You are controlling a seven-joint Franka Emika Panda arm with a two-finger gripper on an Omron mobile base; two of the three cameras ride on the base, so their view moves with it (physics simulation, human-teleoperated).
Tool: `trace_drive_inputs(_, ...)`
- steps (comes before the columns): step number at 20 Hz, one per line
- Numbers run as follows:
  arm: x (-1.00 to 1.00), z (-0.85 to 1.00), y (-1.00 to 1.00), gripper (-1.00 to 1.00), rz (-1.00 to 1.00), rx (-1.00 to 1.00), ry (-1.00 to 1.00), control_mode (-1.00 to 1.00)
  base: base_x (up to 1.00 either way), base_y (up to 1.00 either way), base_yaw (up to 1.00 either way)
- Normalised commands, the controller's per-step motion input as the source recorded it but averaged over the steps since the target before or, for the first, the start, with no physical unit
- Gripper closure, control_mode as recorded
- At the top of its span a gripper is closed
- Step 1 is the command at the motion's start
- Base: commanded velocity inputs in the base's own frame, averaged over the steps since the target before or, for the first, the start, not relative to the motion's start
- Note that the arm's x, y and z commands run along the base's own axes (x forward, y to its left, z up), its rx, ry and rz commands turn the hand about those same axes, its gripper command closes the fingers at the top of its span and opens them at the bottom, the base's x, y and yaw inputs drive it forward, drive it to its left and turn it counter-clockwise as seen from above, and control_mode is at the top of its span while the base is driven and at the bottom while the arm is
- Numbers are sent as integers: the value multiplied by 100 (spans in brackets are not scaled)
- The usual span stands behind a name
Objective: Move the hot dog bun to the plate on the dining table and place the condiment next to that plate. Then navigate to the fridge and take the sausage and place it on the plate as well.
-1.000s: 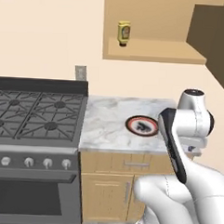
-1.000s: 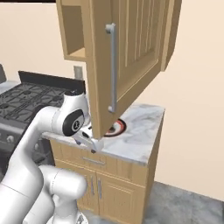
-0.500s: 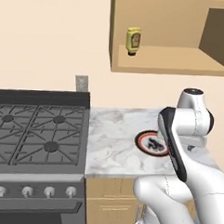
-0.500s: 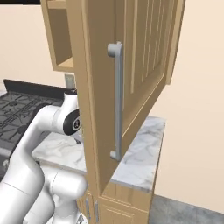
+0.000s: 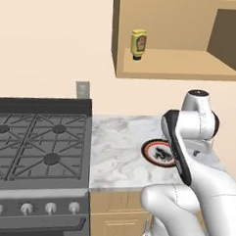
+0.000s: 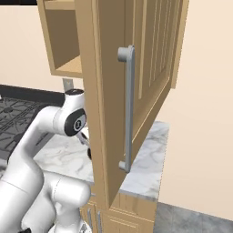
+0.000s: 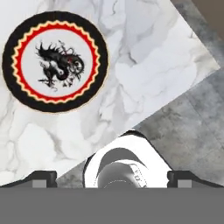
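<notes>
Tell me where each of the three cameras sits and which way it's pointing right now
Left base view: behind the arm's left, facing the wall; stove, marble counter, plate, yellow bottle in the open cabinet; white arm at lower right.
Right base view: behind the arm's right; the open cabinet door looms close; arm at lower left.
Hand view: looks straight down on the plate and counter edge; open gripper at bottom.
Shared: the same counter and plate.

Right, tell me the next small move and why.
Probably raise the arm toward the condiment bottle on the open cabinet shelf. The open fingers point down at the marble counter, holding nothing, and the plate there is bare.
</notes>
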Motion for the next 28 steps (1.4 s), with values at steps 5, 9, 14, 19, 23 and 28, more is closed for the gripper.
trace_drive_inputs(5, -35, 96, 0, -100, 15, 0, -51, -100, 0, 0, 0)
trace_drive_inputs(9, -13, 85, 0, -100, 41, 0, -36, -100, 0, 0, 0)
trace_drive_inputs(14, 7, 60, 2, -100, 42, -2, -31, -100, 0, 0, 0)
trace_drive_inputs(19, 24, 93, 33, -100, 19, -16, -10, -100, 0, 0, 0)
trace_drive_inputs(23, 29, 100, 51, -100, 1, -24, 0, -100, 0, 0, 0)
trace_drive_inputs(28, 42, 77, 10, -100, 3, -10, -3, -100, 0, 0, 0)
